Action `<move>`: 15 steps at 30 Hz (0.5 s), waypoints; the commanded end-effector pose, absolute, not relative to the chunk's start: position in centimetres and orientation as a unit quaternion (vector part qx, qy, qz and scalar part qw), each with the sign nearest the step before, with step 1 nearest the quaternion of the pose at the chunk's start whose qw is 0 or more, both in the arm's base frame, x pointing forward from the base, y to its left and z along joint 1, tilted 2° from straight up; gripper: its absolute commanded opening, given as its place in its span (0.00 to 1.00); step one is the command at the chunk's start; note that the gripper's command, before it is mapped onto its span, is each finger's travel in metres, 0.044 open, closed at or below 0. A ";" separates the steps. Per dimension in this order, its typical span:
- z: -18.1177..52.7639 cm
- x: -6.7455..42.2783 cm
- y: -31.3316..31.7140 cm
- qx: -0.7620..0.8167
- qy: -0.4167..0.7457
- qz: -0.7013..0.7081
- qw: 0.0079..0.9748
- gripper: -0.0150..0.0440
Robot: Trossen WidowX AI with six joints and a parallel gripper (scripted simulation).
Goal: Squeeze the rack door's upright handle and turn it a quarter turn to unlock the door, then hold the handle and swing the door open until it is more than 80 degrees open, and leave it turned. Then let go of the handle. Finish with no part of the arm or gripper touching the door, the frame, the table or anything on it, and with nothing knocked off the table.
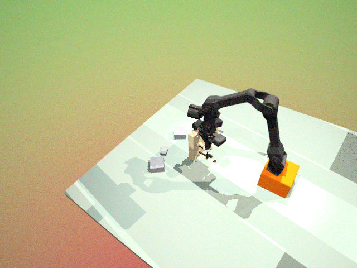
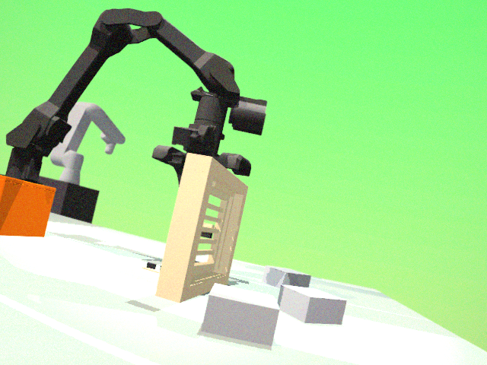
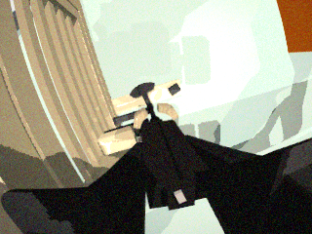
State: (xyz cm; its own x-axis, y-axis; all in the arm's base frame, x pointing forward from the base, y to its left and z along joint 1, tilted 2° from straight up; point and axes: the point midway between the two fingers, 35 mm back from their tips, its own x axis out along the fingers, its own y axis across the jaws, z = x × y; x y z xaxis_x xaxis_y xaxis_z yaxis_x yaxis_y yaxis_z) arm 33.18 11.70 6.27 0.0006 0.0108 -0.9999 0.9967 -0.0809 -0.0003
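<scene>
The pale wooden rack frame (image 1: 192, 148) (image 2: 183, 231) stands upright on the table. Its slatted door (image 3: 63, 54) shows at the left of the wrist view and looks closed against the frame, though the arm hides much of it. The black upright handle (image 3: 171, 168) stands out from the door's front, with a small pale square on its near end. My gripper (image 1: 207, 146) (image 3: 163, 144) points down in front of the door and is shut on the handle, a dark finger against each side. In the exterior view the frame hides the fingertips. How far the handle is turned is unclear.
Grey blocks (image 1: 179, 134) (image 1: 157, 166) (image 2: 240, 315) (image 2: 324, 310) lie on the table behind the frame, with a smaller one (image 1: 164, 150) between. My orange base (image 1: 274, 183) (image 2: 27, 210) (image 3: 297, 29) is on the door's side. A light grey arm (image 2: 84, 122) stands in the background.
</scene>
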 end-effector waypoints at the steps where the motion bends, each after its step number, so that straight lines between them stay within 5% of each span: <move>1: 6.3 33.2 11.7 0.523 0.481 -0.519 0.476 0.44; 15: 6.3 33.2 11.7 0.523 0.481 -0.519 0.476 0.28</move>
